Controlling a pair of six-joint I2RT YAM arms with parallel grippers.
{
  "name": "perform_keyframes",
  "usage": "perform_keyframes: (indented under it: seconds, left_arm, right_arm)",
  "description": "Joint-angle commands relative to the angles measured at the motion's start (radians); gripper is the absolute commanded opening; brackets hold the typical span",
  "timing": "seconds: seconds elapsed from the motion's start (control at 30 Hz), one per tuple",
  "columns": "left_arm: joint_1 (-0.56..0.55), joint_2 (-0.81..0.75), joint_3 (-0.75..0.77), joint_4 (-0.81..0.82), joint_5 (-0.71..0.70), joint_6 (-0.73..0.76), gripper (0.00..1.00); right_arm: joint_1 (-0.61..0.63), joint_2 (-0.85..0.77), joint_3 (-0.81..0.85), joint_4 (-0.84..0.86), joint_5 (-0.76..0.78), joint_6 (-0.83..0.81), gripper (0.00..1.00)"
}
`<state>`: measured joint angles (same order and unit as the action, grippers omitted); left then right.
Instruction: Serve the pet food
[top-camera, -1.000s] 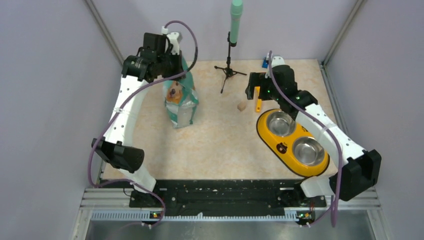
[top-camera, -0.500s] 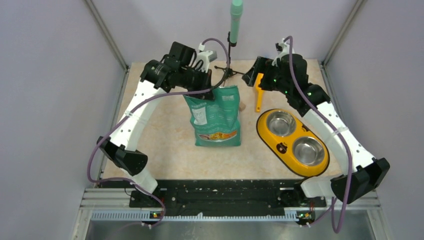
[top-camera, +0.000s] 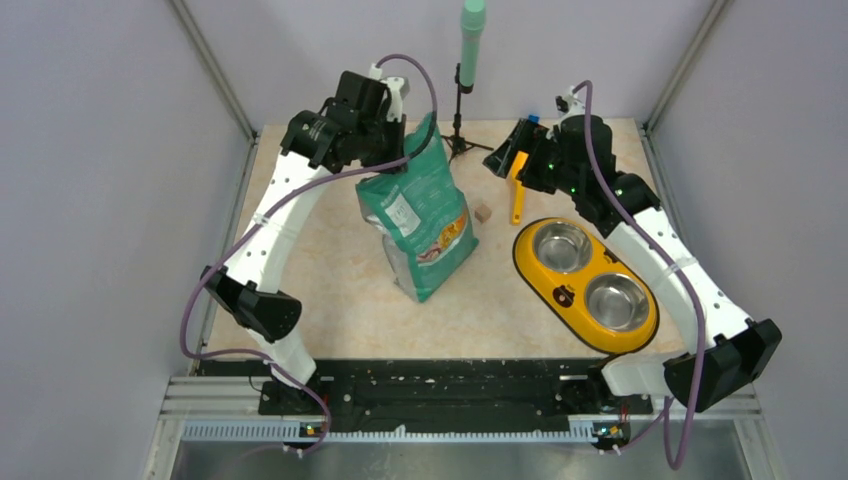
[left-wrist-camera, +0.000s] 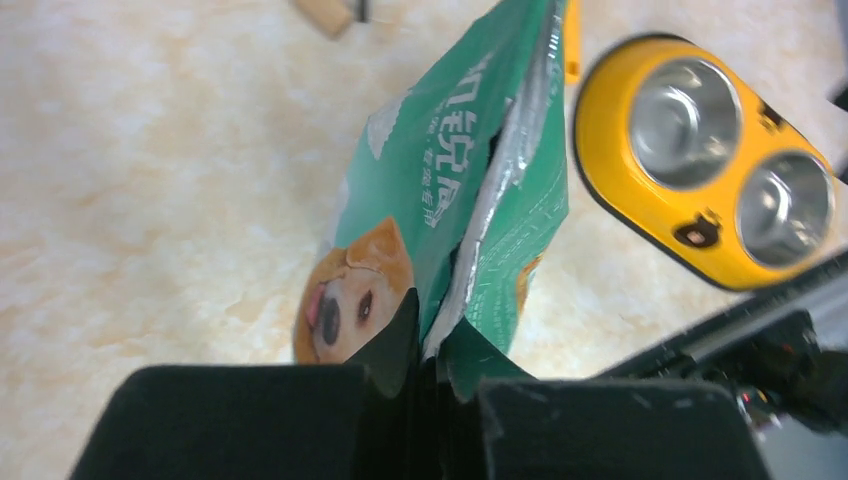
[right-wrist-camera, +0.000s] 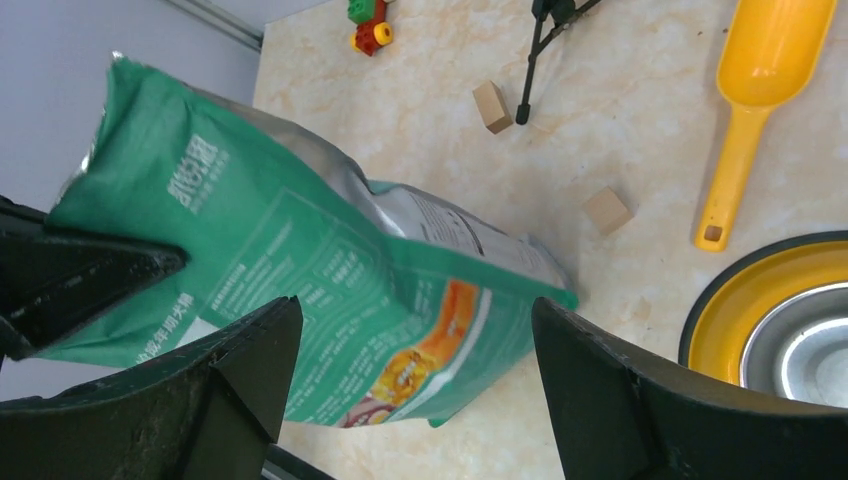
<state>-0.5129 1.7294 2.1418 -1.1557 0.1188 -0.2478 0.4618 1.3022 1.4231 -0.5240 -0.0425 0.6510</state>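
The feeder (top-camera: 585, 285) lies nearest, both bowls bare. Beyond it the pouch (top-camera: 420, 225) hangs tilted over the bench (top-camera: 335, 295), with the left gripper (top-camera: 398, 142) pinching its top corner. No pet food shows, so it is presumably inside. Farther back the right gripper (top-camera: 508, 160) is spread and empty, beside the scoop (top-camera: 517, 190). It should take the pouch's free top edge squarely, mouth kept up until over a bowl.

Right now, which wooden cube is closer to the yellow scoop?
The cube nearest the scoop, by its handle end; the other cube sits beside the tripod leg.
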Motion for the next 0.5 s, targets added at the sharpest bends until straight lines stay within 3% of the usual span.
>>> perform_keyframes:
  seconds: [0.0,0.23,0.47]
  left_arm:
    - [0.052,-0.116,0.066,0.248,-0.209,-0.048,0.00]
    - [0.036,-0.142,0.000,0.386,-0.154,-0.159,0.00]
    - [-0.051,-0.135,0.028,0.407,-0.342,-0.117,0.00]
  right_arm:
    - [0.006,-0.039,0.003,0.002,0.027,0.008,0.87]
    - [0.006,-0.008,0.050,-0.001,0.014,0.006,0.87]
    - [0.006,0.011,0.092,-0.027,0.006,0.009,0.87]
